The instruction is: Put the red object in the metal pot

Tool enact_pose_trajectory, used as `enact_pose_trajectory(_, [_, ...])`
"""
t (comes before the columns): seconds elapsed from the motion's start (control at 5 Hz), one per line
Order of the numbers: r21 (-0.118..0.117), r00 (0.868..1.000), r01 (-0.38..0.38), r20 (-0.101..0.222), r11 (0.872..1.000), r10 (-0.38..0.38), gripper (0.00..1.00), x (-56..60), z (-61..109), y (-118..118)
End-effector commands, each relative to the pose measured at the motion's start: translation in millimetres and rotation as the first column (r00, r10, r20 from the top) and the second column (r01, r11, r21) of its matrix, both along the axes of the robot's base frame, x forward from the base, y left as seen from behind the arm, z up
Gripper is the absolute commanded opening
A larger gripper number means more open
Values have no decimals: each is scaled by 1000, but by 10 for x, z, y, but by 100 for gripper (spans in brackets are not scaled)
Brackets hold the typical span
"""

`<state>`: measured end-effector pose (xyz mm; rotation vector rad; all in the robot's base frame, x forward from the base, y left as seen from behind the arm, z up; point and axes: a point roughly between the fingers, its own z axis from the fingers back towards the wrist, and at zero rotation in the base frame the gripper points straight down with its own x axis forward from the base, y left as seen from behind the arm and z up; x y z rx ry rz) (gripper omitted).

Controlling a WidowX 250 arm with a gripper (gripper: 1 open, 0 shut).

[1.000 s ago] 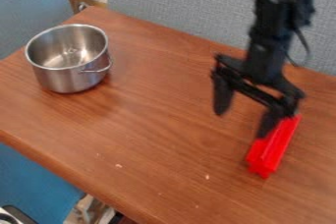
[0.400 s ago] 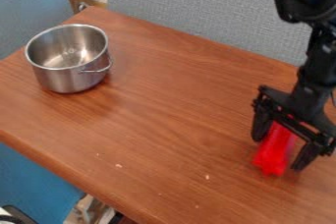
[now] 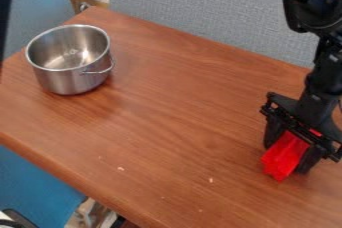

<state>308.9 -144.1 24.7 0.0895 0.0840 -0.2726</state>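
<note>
Although much of the bright red ridged plastic block (image 3: 285, 159) is sitting hidden behind the black two-fingered gripper (image 3: 299, 149), its lower end is showing clearly on the right part of the brown wooden table (image 3: 147, 112). Where exactly the fingers are meeting the block is hard to make out, since dark metal is overlapping red plastic. The upper part of the black robot arm (image 3: 318, 32) is running out of the top of the view, so its base is cut off. The arm is reaching almost straight down, with the gripper pointing at the tabletop and its two fingers standing either side of the red block, drawn in closely against it; whether they are truly squeezing it cannot be told. Compared with a moment ago, the fingers are standing closer together and sitting slightly lower around the block, which is lying in about the same spot. The small round shiny steel pot (image 3: 70, 58) is resting well apart at the far left of the table, its inside visible and bare.
</note>
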Motion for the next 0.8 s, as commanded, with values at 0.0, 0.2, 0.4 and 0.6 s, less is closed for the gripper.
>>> enact_pose_trajectory(0.0, [-30, 997, -36, 65, 999, 37, 0, 59, 169, 128])
enact_pose_trajectory(0.2, [-55, 995, -46, 89, 997, 51, 100, 20, 204, 148])
enact_pose_trajectory(0.4, [-59, 994, -42, 98, 997, 47, 100, 17, 201, 121])
enact_pose_trajectory(0.6, [-55, 994, -39, 103, 998, 45, 100, 59, 173, 104])
